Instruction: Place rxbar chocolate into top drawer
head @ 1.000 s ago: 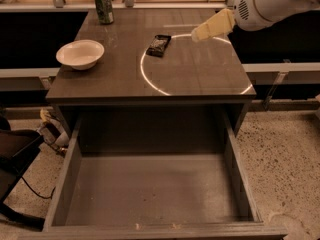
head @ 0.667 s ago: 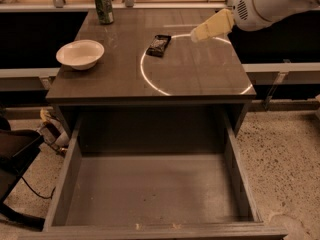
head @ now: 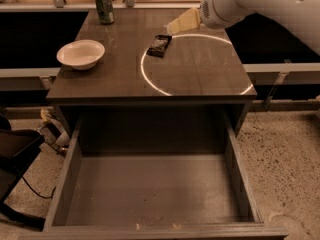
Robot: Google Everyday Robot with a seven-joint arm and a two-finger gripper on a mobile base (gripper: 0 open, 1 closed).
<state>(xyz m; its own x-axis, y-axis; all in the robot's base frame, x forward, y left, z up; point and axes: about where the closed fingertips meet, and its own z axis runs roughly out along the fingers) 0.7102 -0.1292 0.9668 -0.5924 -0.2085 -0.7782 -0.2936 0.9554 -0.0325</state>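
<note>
The rxbar chocolate point(head: 160, 45) is a small dark glossy bar lying flat on the cabinet top, toward the back centre. My gripper point(head: 182, 21), cream-coloured at the end of the white arm, hangs well above the top, a little behind and to the right of the bar, not touching it. The top drawer point(head: 150, 189) is pulled out fully toward me below the cabinet top; its flat grey-brown bottom is bare.
A white bowl point(head: 81, 54) sits on the left of the cabinet top point(head: 200, 69). A green soda can point(head: 104, 6) stands at the back left. A bright light ring lies across the top. Dark chair parts and cables are at the lower left.
The gripper has moved left along the back of the cabinet top, closer to the bar. The bar, bowl, can and drawer have not moved.
</note>
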